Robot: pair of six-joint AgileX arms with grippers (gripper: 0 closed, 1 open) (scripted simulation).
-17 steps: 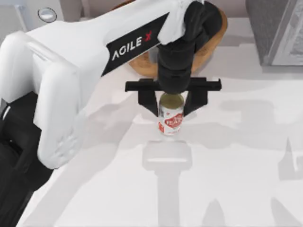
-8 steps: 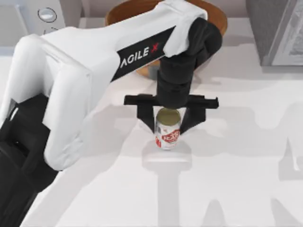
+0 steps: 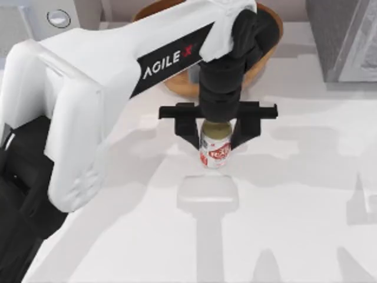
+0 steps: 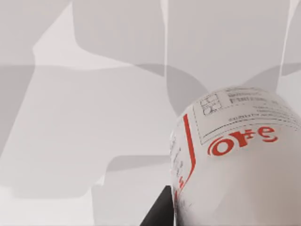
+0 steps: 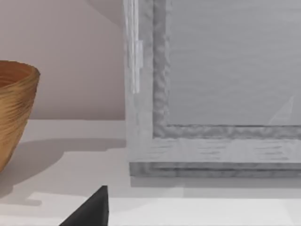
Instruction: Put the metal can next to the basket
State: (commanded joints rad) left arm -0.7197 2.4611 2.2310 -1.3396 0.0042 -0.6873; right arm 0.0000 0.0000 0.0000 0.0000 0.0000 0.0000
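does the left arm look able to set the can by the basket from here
Probably yes. The left hand holds the can just short of the basket, with bare table between them and nothing in the way.

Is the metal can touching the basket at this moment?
Apart. In the top view the metal can, between the left gripper fingers, sits nearer the camera than the basket, with bare white table between them.

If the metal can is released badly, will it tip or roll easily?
Probably. The metal can is a narrow upright cylinder, so it may tip, and once on its side it would likely roll. Its smooth printed wall could slip between the left tool fingers.
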